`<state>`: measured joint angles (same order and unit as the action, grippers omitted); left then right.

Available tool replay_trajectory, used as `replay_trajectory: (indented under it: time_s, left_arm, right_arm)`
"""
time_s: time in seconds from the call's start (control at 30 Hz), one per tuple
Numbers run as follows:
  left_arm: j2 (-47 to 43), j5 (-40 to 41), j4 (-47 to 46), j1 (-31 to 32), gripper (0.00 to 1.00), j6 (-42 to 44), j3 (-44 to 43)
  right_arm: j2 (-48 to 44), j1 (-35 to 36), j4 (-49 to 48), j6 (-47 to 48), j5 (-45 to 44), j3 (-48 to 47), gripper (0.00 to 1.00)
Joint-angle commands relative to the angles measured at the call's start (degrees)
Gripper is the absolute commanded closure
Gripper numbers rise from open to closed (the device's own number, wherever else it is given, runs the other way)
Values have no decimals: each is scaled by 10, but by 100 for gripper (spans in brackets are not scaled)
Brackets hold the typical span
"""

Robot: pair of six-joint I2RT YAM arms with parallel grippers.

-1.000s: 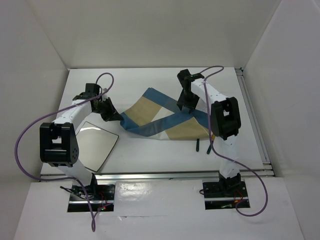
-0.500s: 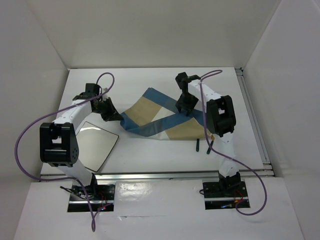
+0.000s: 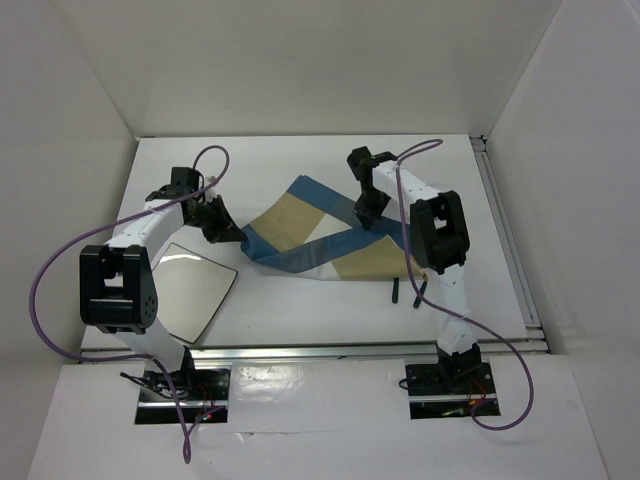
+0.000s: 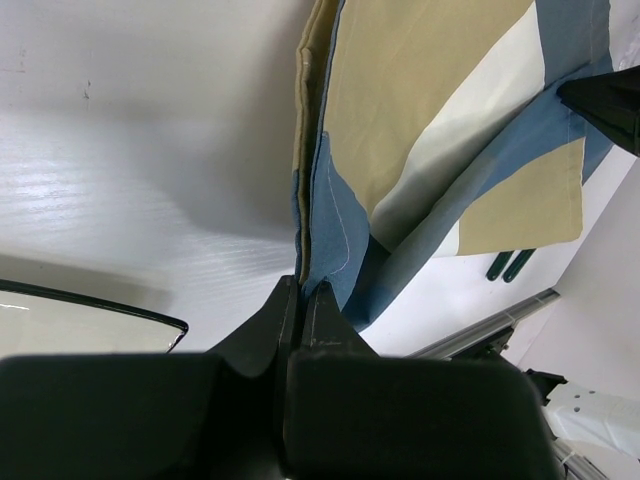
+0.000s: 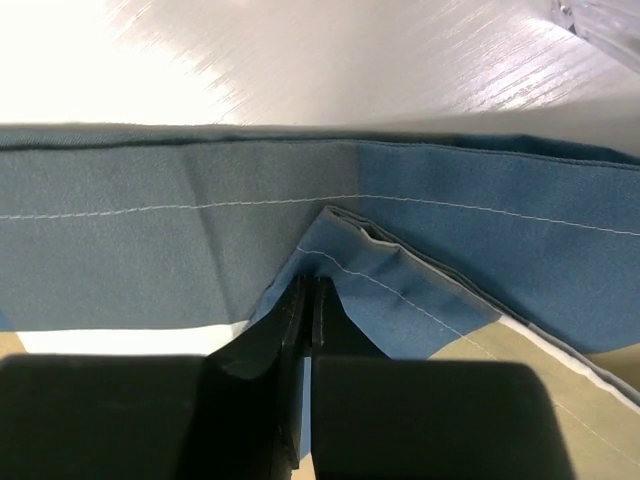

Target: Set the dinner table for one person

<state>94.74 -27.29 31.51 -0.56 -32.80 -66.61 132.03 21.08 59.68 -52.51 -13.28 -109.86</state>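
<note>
The dinner table (image 3: 300, 165) is lying flat under both arms. The placemat (image 3: 300, 225) is sitting rumpled in its middle. The left gripper (image 3: 237, 237) is pinching the placemat's left edge. The right gripper (image 3: 368, 217) is squeezing a blue fold.

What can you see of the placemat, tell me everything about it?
The placemat is cloth in blue, tan and white patches, with pale stitching along its blue border. It lies twisted and partly folded over itself on the middle of the table. The left gripper is shut on its left edge; the right gripper pinches a blue fold near its right side.
</note>
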Motion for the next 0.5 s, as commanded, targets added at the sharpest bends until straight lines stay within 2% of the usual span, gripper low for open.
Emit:
replay_trajectory:
  time_s: [0.0,0.27,0.47]
  left_arm:
    - [0,-7,1,0,100,16,-5]
    - [-5,8,13,0,100,11,-45]
    - [0,3,13,0,100,-8,-90]
  right_arm:
    - [-49,7,-4,3,-22,2,100]
    - [-120,18,-53,51,-35,2,100]
    - [-141,18,-83,76,-22,-33,100]
